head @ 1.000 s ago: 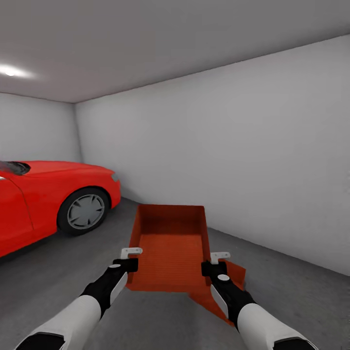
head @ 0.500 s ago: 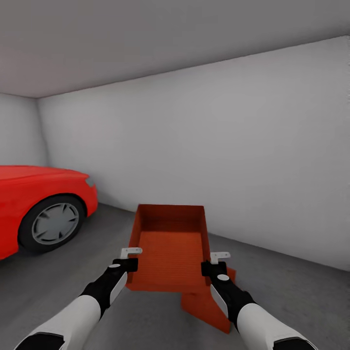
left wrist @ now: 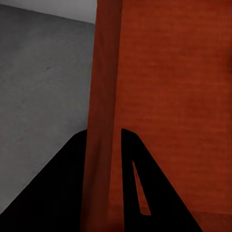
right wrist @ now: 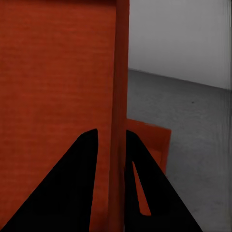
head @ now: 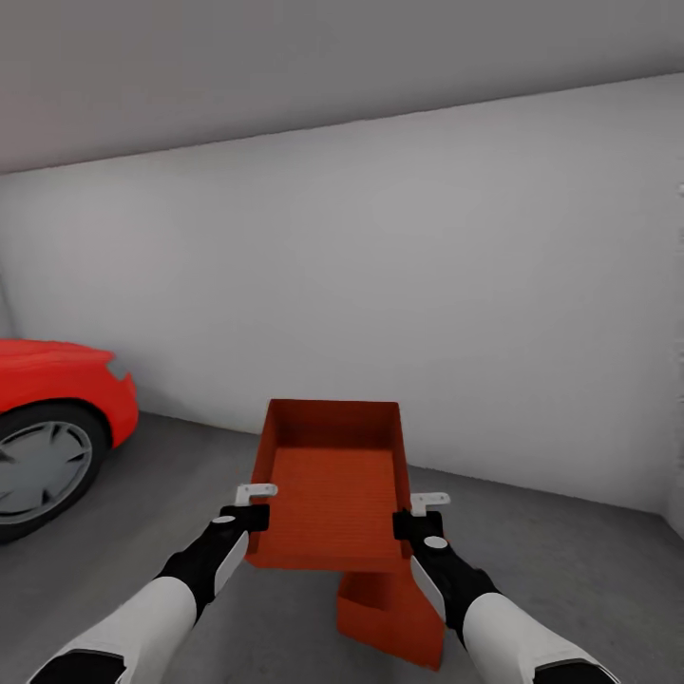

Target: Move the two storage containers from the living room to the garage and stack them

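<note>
Garage room, with pale grey walls [head: 427,285] and a dark grey floor [head: 171,513]. The robot holds one orange-red container [head: 332,494] up in the air in front of it. Its open side faces up. Its long way runs straight away from the robot, toward the wall ahead.

The left gripper [head: 249,513] pinches the left side wall of this box. In the left wrist view its two dark fingers [left wrist: 72,193] sit one on each side of the thin wall, clenched on it. The right gripper [head: 418,520] does the same on the right side wall, and its fingers [right wrist: 79,188] squeeze that wall from both sides.

The other container [head: 389,617] is lower down, under the near right end of the held box and close to the floor. It is turned a little to one side. Most of it is hidden, so its long way is hard to tell.

A red car [head: 52,418] with a grey wheel stands at the left.
</note>
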Robot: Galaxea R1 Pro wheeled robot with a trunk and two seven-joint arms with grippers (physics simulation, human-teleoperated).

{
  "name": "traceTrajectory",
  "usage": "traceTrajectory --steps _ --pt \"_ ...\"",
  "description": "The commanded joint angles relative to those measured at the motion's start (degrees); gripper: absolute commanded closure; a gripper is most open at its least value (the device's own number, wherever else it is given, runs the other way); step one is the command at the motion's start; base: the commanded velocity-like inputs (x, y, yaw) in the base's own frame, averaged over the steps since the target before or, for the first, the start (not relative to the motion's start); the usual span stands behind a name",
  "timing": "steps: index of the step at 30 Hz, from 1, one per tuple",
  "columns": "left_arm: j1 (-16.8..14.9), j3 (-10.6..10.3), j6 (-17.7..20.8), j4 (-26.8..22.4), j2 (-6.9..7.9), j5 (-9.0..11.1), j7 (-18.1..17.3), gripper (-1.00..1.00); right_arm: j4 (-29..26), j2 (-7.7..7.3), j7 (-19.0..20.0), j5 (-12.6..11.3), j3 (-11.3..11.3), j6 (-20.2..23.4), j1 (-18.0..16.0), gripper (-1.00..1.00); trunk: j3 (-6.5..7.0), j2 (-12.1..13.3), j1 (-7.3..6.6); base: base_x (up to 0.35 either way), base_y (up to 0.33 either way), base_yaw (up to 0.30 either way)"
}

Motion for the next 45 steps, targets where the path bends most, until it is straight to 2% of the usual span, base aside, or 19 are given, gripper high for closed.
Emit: traceTrajectory --steps 1,14,35,45 --pt "-0.04 2.38 -0.2 -0.37 0.55 -0.8 2.25 1.0 0.22 -0.99 -0.8 -0.25 -0.93 -0.16 -0.05 1.0 -0.08 -0.05 0.04 0.296 0.222 -0.287" --pt "-0.06 2.29 -0.29 -0.54 0.59 -0.8 2.25 1.0 0.22 -1.02 -0.8 -0.25 -0.98 -0.07 -0.06 1.0 -0.08 -0.05 0.04 0.289 0.206 -0.287" --pt "-0.05 2.24 -0.29 -0.6 0.64 -0.79 2.25 1.0 0.22 -1.08 -0.8 -0.25 -1.02 0.02 -0.07 1.0 -0.08 -0.05 0.04 0.017 0.006 -0.286" --pt "-0.04 2.38 -0.29 -0.27 0.63 -0.75 2.25 1.0 0.22 -1.07 -0.8 -0.25 -1.01 0.1 -0.05 1.0 -0.08 -0.05 0.04 0.155 0.0 -0.057"
